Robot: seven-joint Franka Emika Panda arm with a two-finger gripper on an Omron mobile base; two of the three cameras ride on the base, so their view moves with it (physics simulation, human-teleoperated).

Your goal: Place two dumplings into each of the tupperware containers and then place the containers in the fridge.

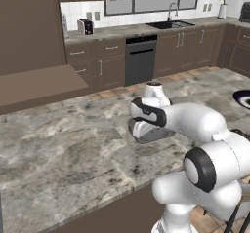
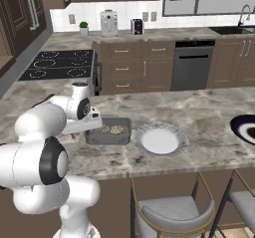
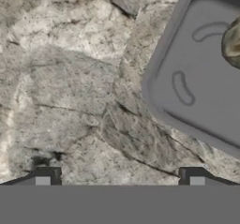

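- Gripper (image 3: 119,176) is wide open, fingertips (image 3: 47,175) far apart with nothing between them, just marble counter (image 3: 70,101) below.
- In the hand view the grey tub (image 3: 197,87) sits up and to the right of the fingertips, not touching them. A bit of one dumpling (image 3: 232,45) peeks in at the right edge, inside the tub.
- From the right base view the grey tub (image 2: 108,137) is on the counter (image 2: 199,107) right at the arm's hand, with two dumplings (image 2: 110,130) lying side by side in it, near its far wall.
- Just right of the tub is a round pale plate (image 2: 160,141), close but I can't tell if they actually touch.
- Further right, a dark-rimmed plate (image 2: 244,127) is cut off by the frame edge, well apart from the tub.
- In the left base view the arm covers most of the tub (image 1: 154,135); only its near edge shows under the wrist. The dark-rimmed plate (image 1: 242,99) is off at the right edge there too.
- Background stuff: stove (image 2: 60,65) to the left, dishwasher (image 2: 191,65) and sink (image 1: 172,25) along the back wall, a coffee machine (image 2: 109,23) and toaster (image 2: 136,26) on the back counter.
- Two stools (image 2: 172,209) are tucked in under the near edge of the counter.
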